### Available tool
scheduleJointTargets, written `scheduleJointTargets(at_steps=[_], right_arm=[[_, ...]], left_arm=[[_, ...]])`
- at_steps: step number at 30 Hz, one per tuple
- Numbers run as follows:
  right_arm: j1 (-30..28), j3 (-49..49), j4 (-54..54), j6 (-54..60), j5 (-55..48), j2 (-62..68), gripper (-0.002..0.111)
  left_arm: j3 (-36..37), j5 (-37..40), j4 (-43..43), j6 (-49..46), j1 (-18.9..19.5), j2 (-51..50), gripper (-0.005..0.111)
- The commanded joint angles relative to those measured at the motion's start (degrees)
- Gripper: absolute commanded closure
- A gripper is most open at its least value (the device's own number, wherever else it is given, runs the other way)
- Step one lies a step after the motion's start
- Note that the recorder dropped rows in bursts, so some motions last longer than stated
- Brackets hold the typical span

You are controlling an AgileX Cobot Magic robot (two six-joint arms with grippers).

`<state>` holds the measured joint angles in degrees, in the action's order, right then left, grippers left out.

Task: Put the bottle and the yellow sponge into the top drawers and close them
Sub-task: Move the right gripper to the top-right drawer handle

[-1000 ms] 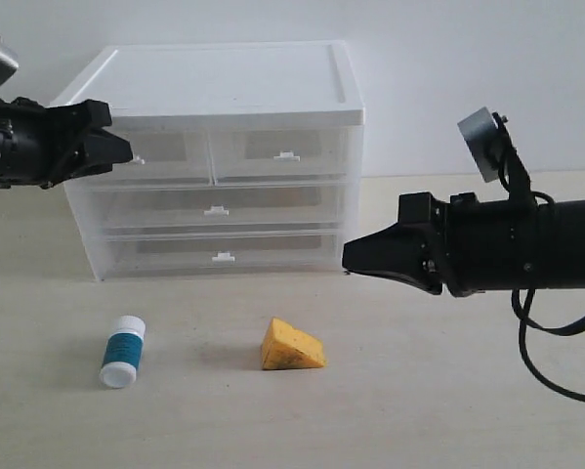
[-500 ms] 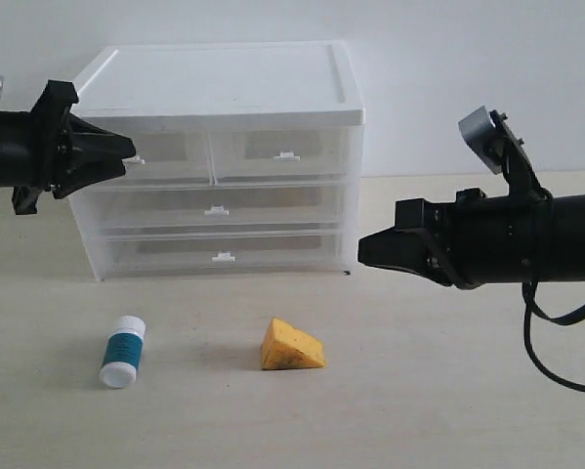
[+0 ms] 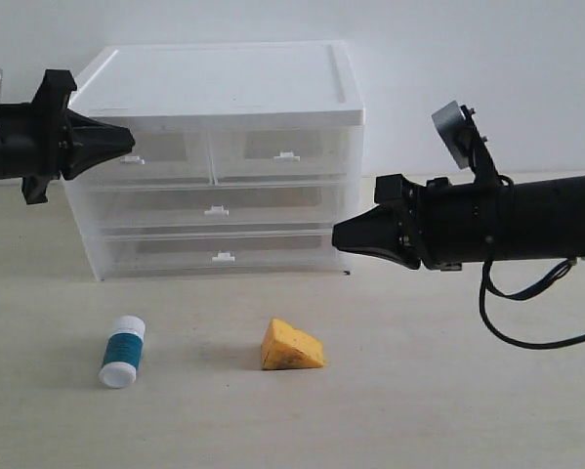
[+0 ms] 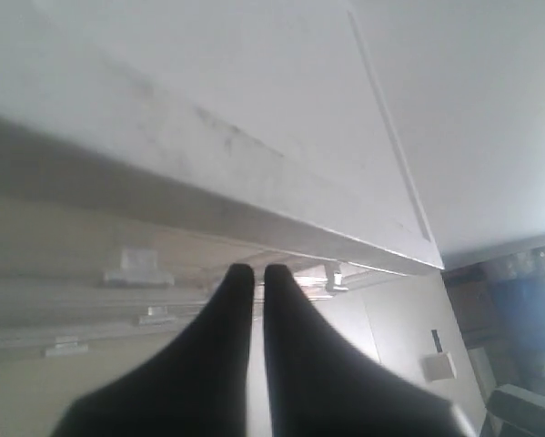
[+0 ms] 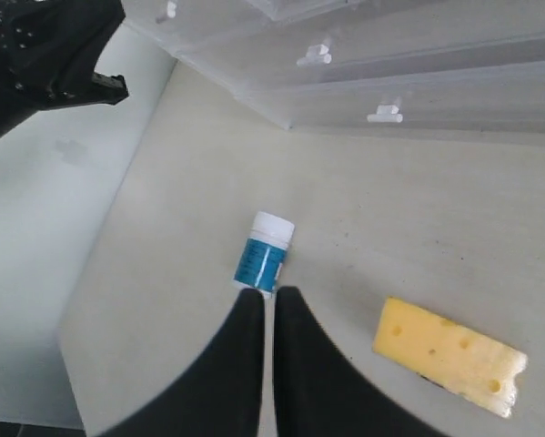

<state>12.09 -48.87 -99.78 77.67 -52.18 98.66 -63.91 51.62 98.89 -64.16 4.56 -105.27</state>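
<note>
Left gripper (image 3: 124,143) and right gripper (image 3: 337,237) both sit nearly pressed together, so spread the left, grab that drawer tab (image 3: 136,158) squarely, pull straight.

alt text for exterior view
A white drawer unit, all drawers closed, with the shut left gripper at its top left drawer and the shut right gripper off its right side. The bottle and yellow sponge lie on the table in front.

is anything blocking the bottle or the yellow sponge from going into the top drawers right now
Both translucent half-width top drawers are shut, so their fronts bar the way. Otherwise nothing visible lies between them and the small white teal-banded bottle or the yellow wedge sponge.
</note>
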Motion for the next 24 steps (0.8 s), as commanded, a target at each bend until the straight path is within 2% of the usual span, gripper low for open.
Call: scheduleJointTargets(at_steps=[1, 9, 17, 19, 21, 22, 24], right_arm=[[-0.15, -2.54, -0.17, -0.51, -3.49, 2.73, 0.108], [-0.15, -5.92, -0.17, 0.79, -3.76, 6.49, 0.108], [-0.15, -13.65, -0.17, -4.17, -5.23, 10.07, 0.108], [-0.15, -15.68, -0.17, -6.43, -4.83, 10.39, 0.098], [-0.15, -17.95, -0.17, -10.74, -4.67, 12.23, 0.072], [-0.15, -18.62, -0.17, -12.0, -4.45, 13.12, 0.067], [-0.15, -19.82, -0.17, -13.88, -4.58, 15.07, 0.064]], left_arm=[[-1.89, 0.88, 1.05, 0.1, 0.17, -2.88, 0.103], [-4.7, 0.49, 1.05, -0.07, 0.17, -3.93, 0.103], [-6.08, -0.1, 0.64, -0.1, 0.26, -5.38, 0.103], [-6.08, -0.21, 0.64, -0.11, 0.39, -5.38, 0.103], [-6.08, 0.14, 0.44, -0.37, 0.39, -5.38, 0.103], [-6.08, 0.3, 0.44, -0.37, 0.39, -5.38, 0.103], [-6.08, 0.44, 0.31, -0.37, 0.39, -5.38, 0.103]])
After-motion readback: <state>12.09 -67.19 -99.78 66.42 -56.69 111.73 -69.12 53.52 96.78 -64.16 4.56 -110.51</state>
